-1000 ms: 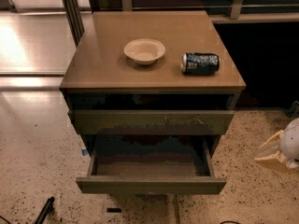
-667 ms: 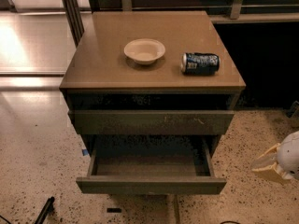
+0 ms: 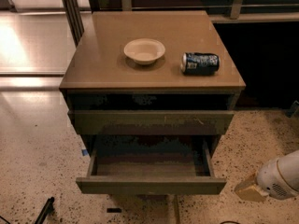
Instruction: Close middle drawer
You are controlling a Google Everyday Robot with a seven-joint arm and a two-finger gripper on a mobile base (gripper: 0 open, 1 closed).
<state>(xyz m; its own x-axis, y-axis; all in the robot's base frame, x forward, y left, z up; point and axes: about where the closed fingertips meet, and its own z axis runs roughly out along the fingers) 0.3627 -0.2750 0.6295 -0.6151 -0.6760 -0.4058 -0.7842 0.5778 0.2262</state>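
The middle drawer (image 3: 150,185) is pulled far out of the cabinet, with its long dark olive-grey front nearest me and its brownish floor (image 3: 147,164) showing. Above it, the wider top front (image 3: 150,122) with pale scratches stands out only a little. The lowest front is hidden under the open drawer. My gripper (image 3: 252,190), white with a tan tip, is low at the right, just right of the middle drawer's front corner and apart from it.
On the brown cabinet top (image 3: 103,64) stand a pale bowl (image 3: 144,51) and a dark can (image 3: 200,63) lying on its side. Speckled floor lies around. A dark object (image 3: 44,210) lies at the lower left. Metal legs stand behind.
My gripper has moved down in the frame and a little left, closer to the middle drawer's front right corner. The drawers, bowl and can have not moved.
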